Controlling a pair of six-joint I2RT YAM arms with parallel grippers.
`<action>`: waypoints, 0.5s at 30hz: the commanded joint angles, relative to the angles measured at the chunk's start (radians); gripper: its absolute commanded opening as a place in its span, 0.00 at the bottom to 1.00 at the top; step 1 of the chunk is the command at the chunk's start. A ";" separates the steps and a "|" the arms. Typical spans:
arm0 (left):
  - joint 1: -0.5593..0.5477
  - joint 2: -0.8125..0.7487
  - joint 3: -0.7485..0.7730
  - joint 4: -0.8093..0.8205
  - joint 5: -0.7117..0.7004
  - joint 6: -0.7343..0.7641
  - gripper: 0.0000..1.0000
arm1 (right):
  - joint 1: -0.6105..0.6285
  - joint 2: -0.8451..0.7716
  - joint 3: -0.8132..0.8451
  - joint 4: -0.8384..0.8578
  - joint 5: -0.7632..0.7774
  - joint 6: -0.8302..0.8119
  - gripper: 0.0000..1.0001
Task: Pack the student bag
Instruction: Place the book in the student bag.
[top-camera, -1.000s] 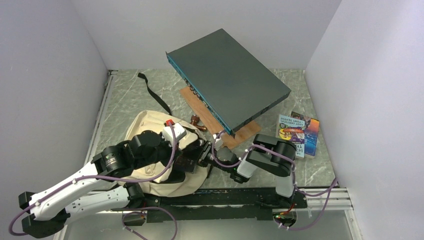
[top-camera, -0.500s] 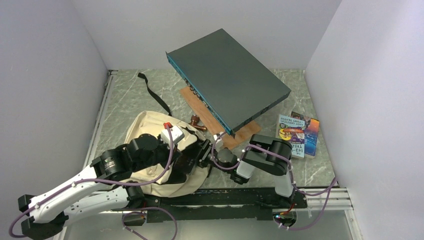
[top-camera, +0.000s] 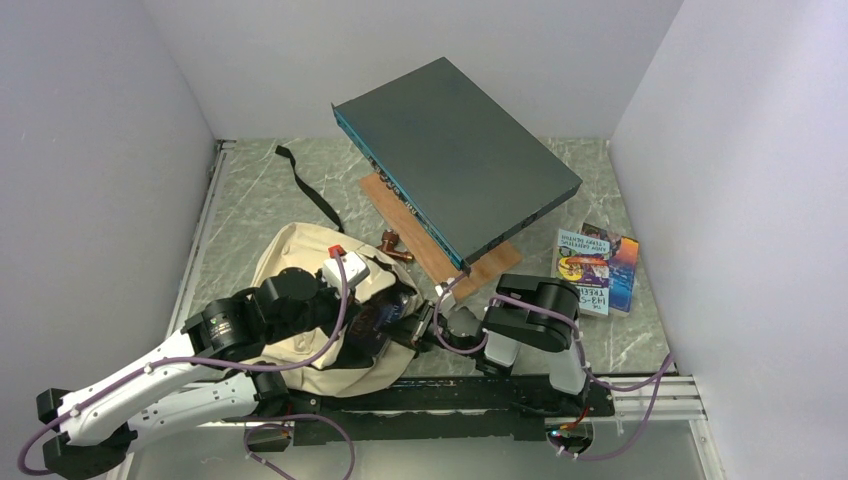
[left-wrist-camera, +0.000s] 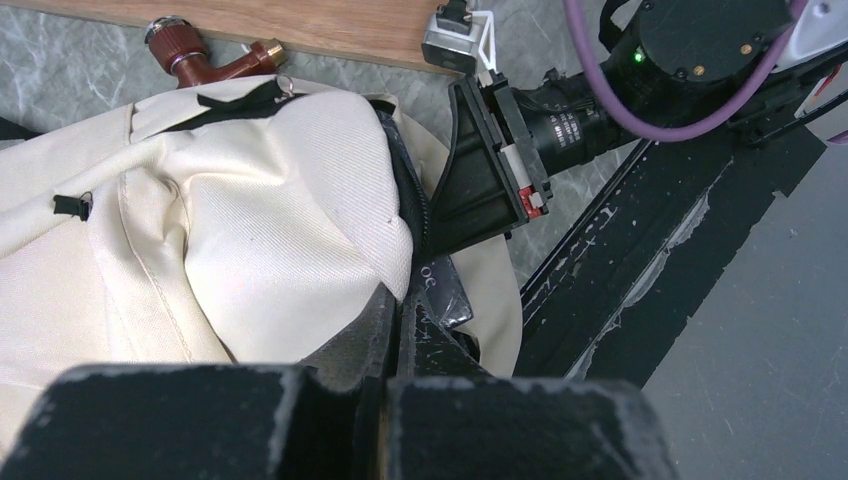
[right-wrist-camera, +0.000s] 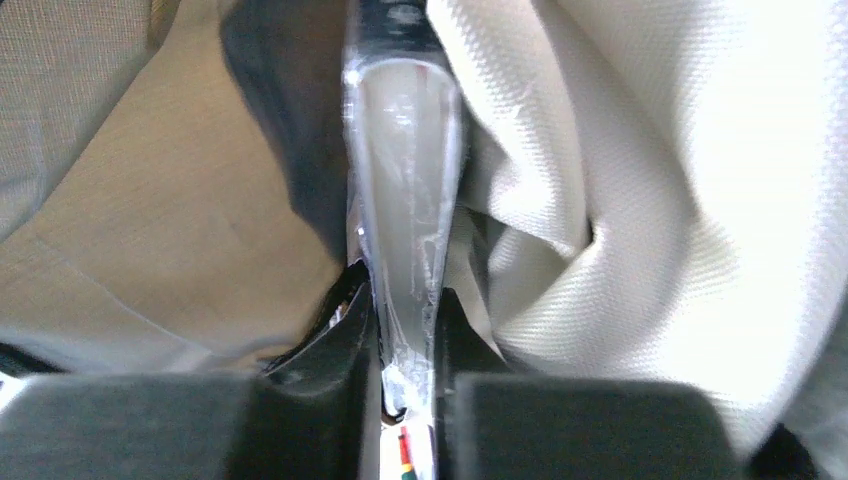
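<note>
A: Where does the large cream canvas student bag (top-camera: 288, 250) sit against the jaws?

B: It is at the near left of the grey-green marbled table (top-camera: 250, 200), under the left arm. The left gripper (left-wrist-camera: 395, 325) is pinched fully together on the rim of the bag's zippered mouth, with cream cloth bunched just to its left. The right gripper (right-wrist-camera: 402, 335) reaches in from the right. Its jaws are drawn narrow onto a thin dark glossy book (right-wrist-camera: 400, 200), held edge-on, and the book's front end is between the bag's cloth walls.

A: Any writing?

B: In the left wrist view the book's cover shows pale characters that look like "30" — nothing more is legible. The two bright paperbacks (top-camera: 595, 268) lying at the far right carry cover lettering. It is upside down to the overhead camera and too small to read with certainty.

A: Which way does the bag point?

B: It lies slumped flat, its mouth opening right toward the right arm, and one black strap (top-camera: 308, 188) trails to the far left. Its long axis seems to run far-to-near — though the left arm covers much of it.
</note>
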 joint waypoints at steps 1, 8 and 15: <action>-0.003 -0.019 0.033 0.056 0.022 -0.007 0.00 | 0.010 0.037 0.031 0.248 -0.033 0.016 0.00; -0.003 -0.011 0.026 0.084 0.035 0.000 0.00 | 0.012 0.002 0.139 0.186 -0.094 -0.043 0.00; -0.003 -0.003 0.037 0.062 0.039 0.023 0.00 | 0.011 0.024 0.238 0.250 -0.148 -0.067 0.00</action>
